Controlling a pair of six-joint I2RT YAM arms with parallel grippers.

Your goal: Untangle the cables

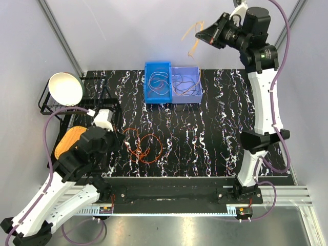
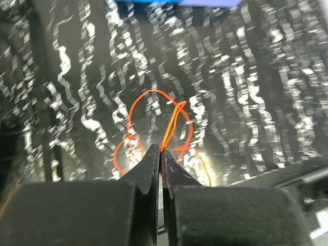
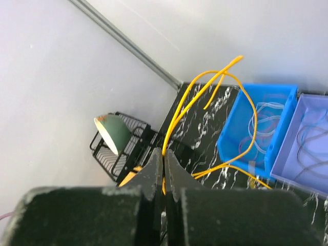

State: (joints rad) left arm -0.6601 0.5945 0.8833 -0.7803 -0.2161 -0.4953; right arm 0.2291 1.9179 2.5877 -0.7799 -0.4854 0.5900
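While the left arm works well above the near-left part of the table (image 1: 220, 128), just right of the wire rack (image 1: 51, 105) and its white bowl (image 1: 65, 88), the left gripper (image 2: 160, 148) has its fingers pressed together on a single orange strand (image 2: 174, 120). That strand runs straight back into the orange tangle (image 1: 145, 148), a knot of overlapping loops lying flat on the marbled surface between the two arm bases and nearer the left one. The pinch looks to be at one end of a narrow folded loop. The wider loops behind it lie on the table, and how they cross each other is too fine to tell.

Further back sit the blue bin (image 1: 157, 64) and the lavender bin (image 1: 185, 69), touching side by side, each with a few thin loops inside. High above and just behind them the right gripper (image 3: 164, 154) is clamped on a yellow-orange cable (image 3: 177, 119) that hangs down from it.

So the step in hand seems to be sorting one freed cable while the next is being drawn out. The right arm needs to come down over a bin and let go — which bin I cannot tell. The left needs a slow pull away from the knot, stopping if the whole clump starts to drag along with it.
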